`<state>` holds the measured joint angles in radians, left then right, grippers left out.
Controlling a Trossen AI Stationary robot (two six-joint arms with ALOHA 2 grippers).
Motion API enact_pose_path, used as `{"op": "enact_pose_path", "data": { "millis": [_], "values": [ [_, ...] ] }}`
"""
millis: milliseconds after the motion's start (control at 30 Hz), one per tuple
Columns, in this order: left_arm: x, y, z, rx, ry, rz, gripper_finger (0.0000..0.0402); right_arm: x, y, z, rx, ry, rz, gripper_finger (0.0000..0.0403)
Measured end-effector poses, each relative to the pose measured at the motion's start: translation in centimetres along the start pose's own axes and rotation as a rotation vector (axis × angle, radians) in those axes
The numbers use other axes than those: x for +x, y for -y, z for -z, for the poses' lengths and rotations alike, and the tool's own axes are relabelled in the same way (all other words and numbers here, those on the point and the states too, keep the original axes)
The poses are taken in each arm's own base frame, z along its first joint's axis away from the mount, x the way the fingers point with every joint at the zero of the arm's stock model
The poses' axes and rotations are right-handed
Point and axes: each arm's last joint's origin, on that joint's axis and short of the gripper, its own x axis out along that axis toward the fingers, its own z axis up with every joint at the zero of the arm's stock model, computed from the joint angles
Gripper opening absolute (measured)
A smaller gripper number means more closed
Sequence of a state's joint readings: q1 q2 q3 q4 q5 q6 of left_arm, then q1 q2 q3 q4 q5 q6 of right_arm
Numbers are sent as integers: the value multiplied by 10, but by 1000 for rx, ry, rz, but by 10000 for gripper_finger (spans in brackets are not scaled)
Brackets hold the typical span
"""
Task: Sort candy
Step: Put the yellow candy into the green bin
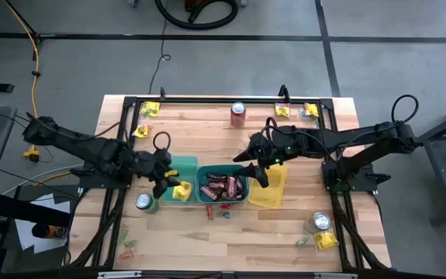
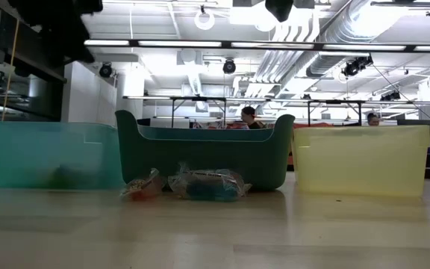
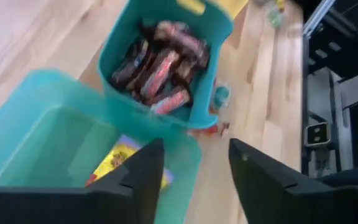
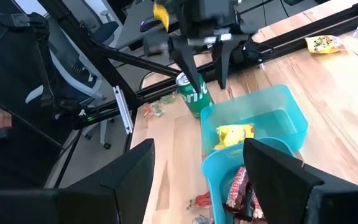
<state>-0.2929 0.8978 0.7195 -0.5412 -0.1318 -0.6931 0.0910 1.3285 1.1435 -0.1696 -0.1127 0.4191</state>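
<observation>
Three bins stand side by side mid-table. The light teal bin [image 1: 178,186] holds a yellow candy packet [image 3: 118,163]. The dark teal bin [image 1: 223,188] holds brown-red candy bars [image 3: 159,65]. The yellow bin [image 1: 270,186] stands to their right. My left gripper [image 3: 194,169] hangs open above the light teal bin, nothing between its fingers; the right wrist view shows it [image 4: 205,65] from the front. My right gripper [image 1: 255,171] hovers open over the seam between the dark teal and yellow bins, empty.
Loose yellow packets lie at the far corners [image 1: 149,110] [image 1: 310,110] and near right [image 1: 325,241]. Small clear wrappers lie in front of the dark teal bin [image 2: 204,184] and near left [image 1: 130,248]. Cans stand far centre [image 1: 238,114], beside the light teal bin [image 1: 145,203] and near right [image 1: 320,222].
</observation>
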Motion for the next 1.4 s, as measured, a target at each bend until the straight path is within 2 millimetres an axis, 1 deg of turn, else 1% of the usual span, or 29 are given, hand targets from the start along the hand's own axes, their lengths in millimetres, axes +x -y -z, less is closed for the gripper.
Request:
{"op": "enact_pose_path", "data": {
  "millis": [100, 167, 233, 300, 367, 400, 467, 533, 633, 733, 800, 900, 1000, 1100, 1333, 1400],
  "values": [
    [-17, 4, -24, 43, 63, -17, 202, 0, 0, 0, -1, 2, 0, 241],
    [-36, 5, -46, 74, 145, -80, 211, 0, 0, 0, -1, 6, 10, 241],
    [-56, 2, -69, 82, 236, -201, 215, 0, 1, -1, -5, 16, 32, 241],
    [-73, -5, -88, 67, 297, -372, 216, 0, 3, -2, -7, 22, 44, 241],
    [-85, -17, -104, 30, 335, -533, 216, -1, 6, -3, 0, 27, 54, 241],
    [-88, -25, -109, 7, 327, -606, 216, -1, 8, -4, 7, 29, 59, 241],
    [-85, -47, -116, -43, 261, -727, 216, -1, 10, -5, 20, 33, 67, 241],
    [-75, -74, -118, -98, 131, -817, 216, -2, 12, -6, 24, 37, 73, 241],
    [-47, -123, -112, -170, -126, -939, 216, -2, 14, -6, 26, 39, 79, 241],
    [-22, -171, -99, -262, -360, -1026, 216, -2, 15, -7, 28, 41, 82, 241],
    [-9, -196, -86, -323, -492, -1055, 216, -2, 15, -7, 37, 41, 81, 241],
    [5, -222, -67, -410, -632, -1080, 216, -2, 15, -7, 39, 41, 81, 241],
    [15, -238, -48, -454, -711, -1091, 216, -2, 15, -7, 36, 41, 81, 241],
    [22, -247, -33, -477, -711, -1092, 216, -2, 15, -7, 33, 44, 88, 241],
    [33, -250, -5, -519, -707, -1080, 216, -2, 16, -7, 1, 50, 107, 241],
    [34, -250, -1, -522, -712, -1075, 216, -2, 16, -7, -1, 55, 120, 241]
  ]
}}
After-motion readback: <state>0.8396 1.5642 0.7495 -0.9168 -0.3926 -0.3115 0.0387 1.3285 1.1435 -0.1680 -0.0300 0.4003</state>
